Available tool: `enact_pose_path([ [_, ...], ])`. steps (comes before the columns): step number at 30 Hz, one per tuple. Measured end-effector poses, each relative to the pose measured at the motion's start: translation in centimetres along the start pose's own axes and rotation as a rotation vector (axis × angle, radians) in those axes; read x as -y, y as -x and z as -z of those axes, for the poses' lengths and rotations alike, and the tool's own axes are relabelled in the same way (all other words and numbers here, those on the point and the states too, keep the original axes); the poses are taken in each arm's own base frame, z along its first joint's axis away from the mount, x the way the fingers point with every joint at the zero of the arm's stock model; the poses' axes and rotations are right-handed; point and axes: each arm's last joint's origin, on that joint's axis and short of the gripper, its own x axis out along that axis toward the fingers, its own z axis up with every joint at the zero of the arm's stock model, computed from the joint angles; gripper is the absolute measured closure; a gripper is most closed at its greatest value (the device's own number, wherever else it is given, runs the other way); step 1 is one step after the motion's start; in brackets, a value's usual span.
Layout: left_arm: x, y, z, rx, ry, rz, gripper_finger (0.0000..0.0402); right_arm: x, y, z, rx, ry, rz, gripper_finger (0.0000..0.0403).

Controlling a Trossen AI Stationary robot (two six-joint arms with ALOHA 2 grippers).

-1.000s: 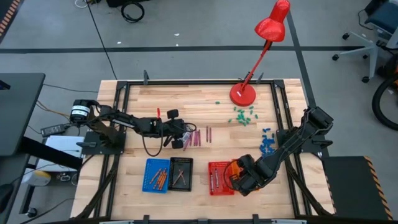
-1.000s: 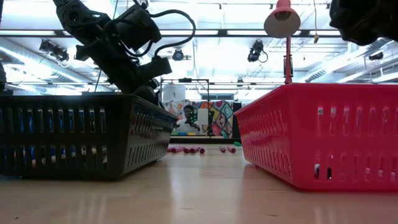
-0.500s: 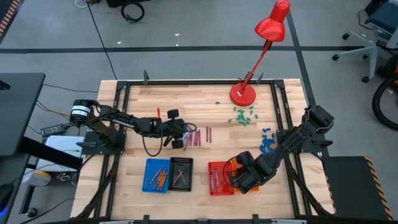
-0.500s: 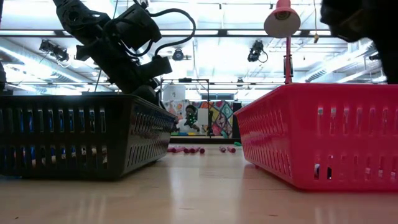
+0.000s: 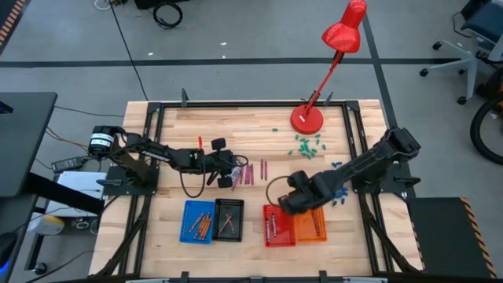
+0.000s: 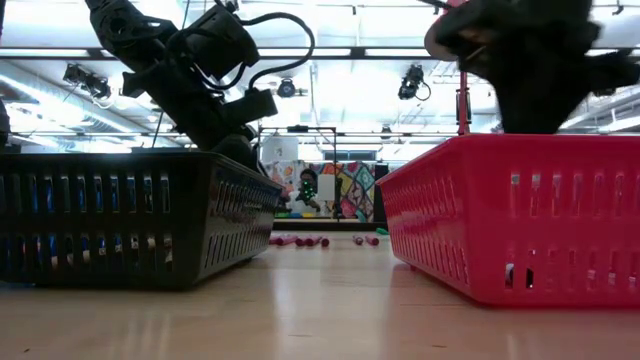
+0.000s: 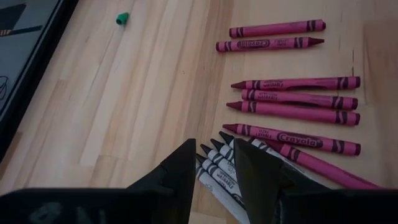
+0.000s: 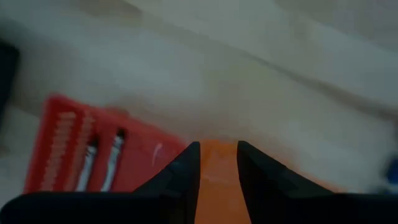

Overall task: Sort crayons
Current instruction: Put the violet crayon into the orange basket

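The left gripper point(image 5: 234, 178) sits low over the middle of the wooden table point(image 5: 173, 141), at the edge of a loose group of crayons. In the left wrist view its two dark fingers point(image 7: 180, 174) stand a little apart, with the tips of several grey-white crayons point(image 7: 217, 163) showing in the gap between them; whether the fingers actually press on one cannot be told. Just beyond lie the magenta crayons point(image 7: 292, 99), roughly parallel, with two more magenta crayons point(image 7: 273, 36) set slightly apart from the rest. A tiny green bit point(image 7: 122, 18) lies well apart from them on the bare wood.

The right gripper point(image 5: 284, 203) hangs above the far edge of the red basket point(image 5: 269, 211) near the front of the table. Its fingers point(image 8: 186, 171) are slightly spread and nothing is seen between them; below them the right wrist view shows the orange basket point(image 8: 217, 180), blurred. Two grey-white crayons point(image 8: 102, 165) lie inside the red basket.

Left of these stand a blue basket point(image 5: 189, 222) holding orange-brown crayons point(image 5: 201, 226) and a black basket point(image 5: 238, 207) with a few crayons in it. A red desk lamp point(image 5: 308, 119) stands at the table's far side, with green bits point(image 5: 306, 146) and small blue chunks point(image 5: 338, 167) scattered near it.
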Motion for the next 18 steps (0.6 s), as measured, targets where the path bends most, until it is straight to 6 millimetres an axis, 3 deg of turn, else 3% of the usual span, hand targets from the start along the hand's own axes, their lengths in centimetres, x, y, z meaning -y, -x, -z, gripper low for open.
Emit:
enact_pose_path([
  [8, 0.1, -0.1, 0.1, -0.002, 0.002, 0.009, 0.0283, -1.3, -1.7, -4.6, 0.054, 0.071, -0.061, 0.0292],
  [18, 0.3, -0.2, 1.2, -0.052, 0.008, 0.032, 0.0283, -2.5, -6.6, -10.1, 0.126, 0.152, -0.065, 0.0293],
])
